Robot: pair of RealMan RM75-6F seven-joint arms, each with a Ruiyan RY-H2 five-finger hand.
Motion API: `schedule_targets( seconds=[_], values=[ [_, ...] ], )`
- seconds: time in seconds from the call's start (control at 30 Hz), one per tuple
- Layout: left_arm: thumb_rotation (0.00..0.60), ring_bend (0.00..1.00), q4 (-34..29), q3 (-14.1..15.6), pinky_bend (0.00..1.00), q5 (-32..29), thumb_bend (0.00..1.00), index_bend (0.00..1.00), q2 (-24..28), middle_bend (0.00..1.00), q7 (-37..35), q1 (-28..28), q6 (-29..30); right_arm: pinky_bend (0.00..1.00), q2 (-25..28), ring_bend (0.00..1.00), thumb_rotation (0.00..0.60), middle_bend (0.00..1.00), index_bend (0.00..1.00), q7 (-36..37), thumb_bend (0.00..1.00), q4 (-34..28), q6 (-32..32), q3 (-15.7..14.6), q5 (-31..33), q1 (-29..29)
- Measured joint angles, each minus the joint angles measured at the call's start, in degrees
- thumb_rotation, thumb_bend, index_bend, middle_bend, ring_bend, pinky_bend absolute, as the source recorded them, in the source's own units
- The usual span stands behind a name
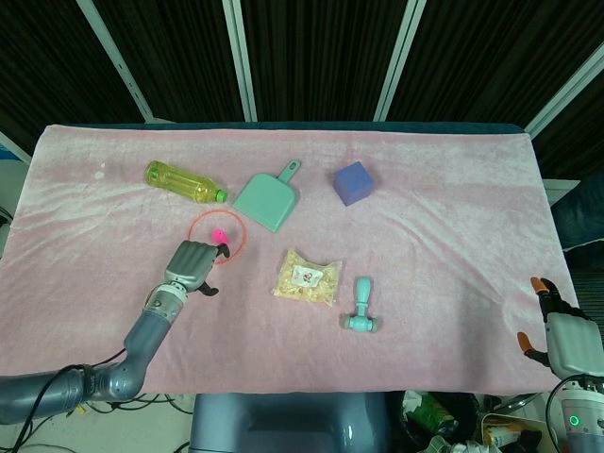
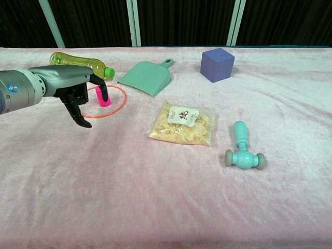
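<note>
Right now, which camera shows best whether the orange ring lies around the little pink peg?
The head view: from above, the orange ring encircles the pink peg. In the chest view the left hand covers part of the ring.

A wide table covered with a pale pink plush cloth [image 1: 444, 189] fills most of both views; the fabric is softly wrinkled and reaches to the table's edges. Behind its far edge hangs a black ribbed curtain or slatted wall [image 1: 321, 57], crossed by slanting pale grey-white metal bars [image 1: 238, 58] that fan outward in the head view and stand nearly upright in the chest view. Light falls evenly from above, leaving only faint shadows on the cloth. Below the near edge of the table a grey-blue rounded base [image 1: 283, 425] shows, with a tangle of dark cables [image 1: 444, 425] and clutter on the floor beside it.
</note>
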Motion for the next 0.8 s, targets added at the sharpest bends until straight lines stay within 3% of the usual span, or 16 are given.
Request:
schedule_targets(
  seconds=[0.03,0.1,0.2,0.3,0.47,0.67,0.8],
  values=[
    [0.6,0.85,-1.6,0.1,0.95,0.8,0.03,0.35,0.7,0.85,-0.3,0.3,0.6,0.3,0.0,0.27,0.6,0.07,0.0,-0.1,0.26,0.0,0.0,0.0,0.1,0.0],
    [0.6,0.71,-5.7,0.4,0.8,3.1,0.03,0.35,2.7,0.73,-1.1,1.1,2.1,0.3,0.0,0.27,0.6,0.07,0.0,-0.2,0.26,0.0,0.1,0.1,0.1,0.0],
    [0.6,0.34,-12.8,0.9,0.44,6.8,0.03,0.33,6.1,0.45,-2.4,2.7,4.8,0.3,-0.1,0.27,0.6,0.07,0.0,-0.4,0.26,-0.1,0.3,0.1,0.0,0.0],
    [0.6,0.1,-20.4,2.0,0.24,10.6,0.02,0.3,10.2,0.26,-3.0,5.1,8.6,0.3,0.0,0.27,0.6,0.07,0.0,-0.4,0.26,-0.1,0.5,0.0,-0.2,-0.1],
    [0.6,0.0,-28.3,4.9,0.06,18.4,0.01,0.25,15.8,0.13,-2.2,10.3,17.8,0.3,0.1,0.27,0.6,0.07,0.0,-0.2,0.26,0.0,0.7,0.1,-0.5,-0.1],
    [0.6,0.0,-28.9,10.4,0.04,28.4,0.0,0.22,19.7,0.06,-1.6,19.6,30.3,0.3,0.2,0.27,0.6,0.07,0.0,0.4,0.26,0.3,0.7,0.0,-1.1,-0.1],
    [0.6,0.0,-27.5,13.8,0.02,29.9,0.0,0.21,22.5,0.05,-4.5,25.2,34.0,0.3,0.4,0.27,0.6,0.07,0.0,0.8,0.26,0.3,0.7,0.0,-1.3,-0.1]
  ],
)
